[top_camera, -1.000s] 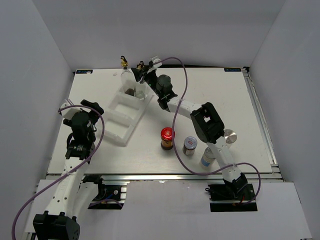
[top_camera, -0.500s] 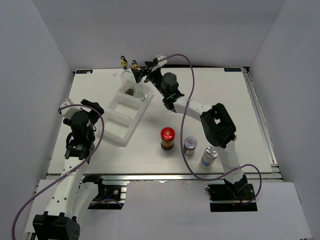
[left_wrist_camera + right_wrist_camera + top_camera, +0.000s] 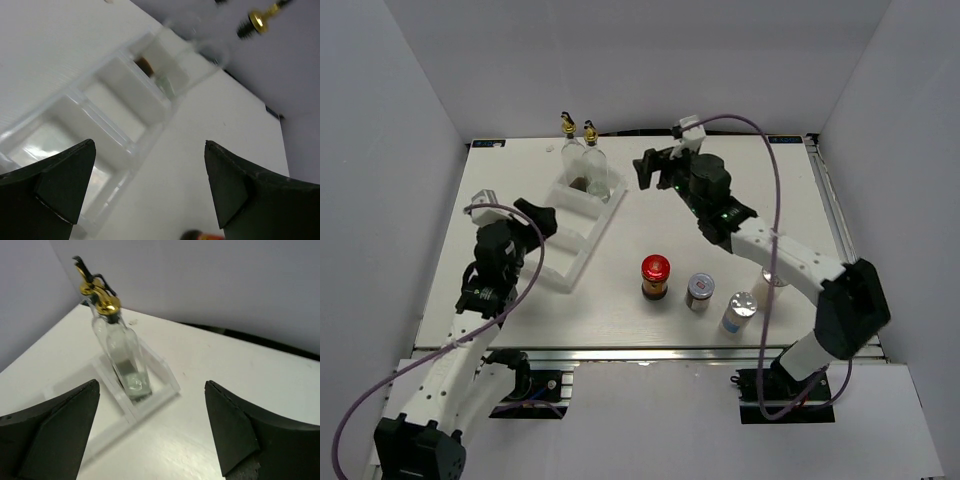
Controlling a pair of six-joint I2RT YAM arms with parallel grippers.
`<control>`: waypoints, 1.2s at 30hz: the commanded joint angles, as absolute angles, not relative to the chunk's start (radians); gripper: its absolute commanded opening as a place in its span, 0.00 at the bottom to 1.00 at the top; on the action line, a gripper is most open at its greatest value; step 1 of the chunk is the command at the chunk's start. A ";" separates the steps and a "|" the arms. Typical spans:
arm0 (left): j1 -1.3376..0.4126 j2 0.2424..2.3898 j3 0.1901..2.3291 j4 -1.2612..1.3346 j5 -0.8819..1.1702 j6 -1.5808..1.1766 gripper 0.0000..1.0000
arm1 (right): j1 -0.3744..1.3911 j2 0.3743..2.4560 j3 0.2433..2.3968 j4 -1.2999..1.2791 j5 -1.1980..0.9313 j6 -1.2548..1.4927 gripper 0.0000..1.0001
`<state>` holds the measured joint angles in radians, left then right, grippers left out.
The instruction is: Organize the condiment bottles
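Two tall clear glass bottles point(image 3: 580, 160) with gold pourers point(image 3: 100, 294) stand side by side in the back step of the white stepped tray point(image 3: 560, 240). My right gripper point(image 3: 646, 170) hangs open and empty just right of them, apart from the glass point(image 3: 122, 352). A red-capped jar point(image 3: 655, 277), a silver-lidded jar point(image 3: 700, 291) and a silver-topped white shaker point(image 3: 740, 311) stand in a row on the table. Another shaker point(image 3: 776, 281) peeks from under my right forearm. My left gripper point(image 3: 532, 216) is open and empty at the tray's left side, looking along the tray point(image 3: 115, 100).
The white table point(image 3: 720, 200) is enclosed by grey walls at the back and sides. A metal rail point(image 3: 840, 220) runs along the right edge. Purple cables loop over both arms. The tray's two nearer steps hold nothing.
My right gripper has opened, left the second glass bottle standing in the tray's back step, and drawn back to the right. The left arm has swung right toward the tray.
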<state>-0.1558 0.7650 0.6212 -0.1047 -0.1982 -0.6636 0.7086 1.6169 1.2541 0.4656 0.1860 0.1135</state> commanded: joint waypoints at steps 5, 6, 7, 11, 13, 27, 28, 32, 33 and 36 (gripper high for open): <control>-0.584 0.874 0.643 -0.141 -0.267 -0.620 0.98 | 0.597 1.364 1.099 -0.066 0.347 0.271 0.90; -0.625 0.894 0.659 -0.167 -0.300 -0.592 0.98 | 0.534 1.347 1.085 -0.108 0.335 0.311 0.90; -0.662 0.913 0.685 -0.176 -0.313 -0.572 0.98 | 0.499 1.329 1.062 -0.135 0.324 0.328 0.89; -0.826 1.033 0.739 -0.141 -0.221 -0.456 0.98 | 0.330 1.183 0.919 -0.129 0.244 0.363 0.89; -0.879 1.096 0.776 -0.124 -0.199 -0.425 0.98 | 0.315 1.131 0.859 -0.104 0.248 0.361 0.89; -1.019 1.407 0.969 -0.253 -0.359 -0.298 0.98 | 0.298 0.862 0.762 -0.098 0.348 0.331 0.89; -1.022 1.414 0.973 -0.253 -0.348 -0.293 0.98 | 0.298 0.851 0.759 -0.098 0.351 0.330 0.89; -1.042 1.446 0.977 -0.233 -0.331 -0.278 0.98 | 0.299 0.835 0.749 -0.092 0.370 0.328 0.89; -1.042 1.448 0.977 -0.218 -0.333 -0.278 0.98 | 0.299 0.831 0.744 -0.089 0.371 0.327 0.89; -1.042 1.466 0.982 -0.192 -0.334 -0.281 0.93 | 0.298 0.824 0.739 -0.089 0.374 0.322 0.89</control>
